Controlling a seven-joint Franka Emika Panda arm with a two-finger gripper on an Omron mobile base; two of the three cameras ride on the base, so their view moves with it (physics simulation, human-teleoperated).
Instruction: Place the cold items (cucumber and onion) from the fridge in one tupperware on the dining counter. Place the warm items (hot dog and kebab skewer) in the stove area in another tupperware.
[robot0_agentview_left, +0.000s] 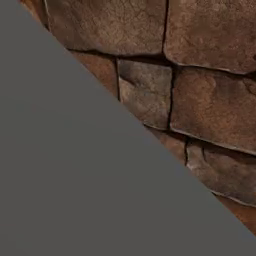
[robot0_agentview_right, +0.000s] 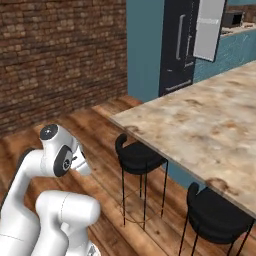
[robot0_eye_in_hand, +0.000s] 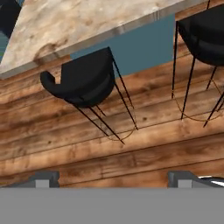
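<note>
1. The pincer (robot0_eye_in_hand: 113, 178) hangs spread wide with nothing between its tips, looking down at the wooden floor (robot0_eye_in_hand: 131, 153).
2. The marbled counter (robot0_agentview_right: 210, 125) stretches off to the right, two black stools (robot0_agentview_right: 137, 155) tucked along its near edge.
3. The black fridge (robot0_agentview_right: 177, 45) stands well beyond the counter's far end, its door (robot0_agentview_right: 209, 29) swung open.
4. In the left base view, a rough stone wall (robot0_agentview_left: 200, 75) sits close up.

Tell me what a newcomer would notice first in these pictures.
The long marbled dining counter runs across the right of the right base view, with black stools tucked along its near edge. Behind it stands the black fridge, one door swung open. The hand view looks down at plank floor, gripper open.
</note>
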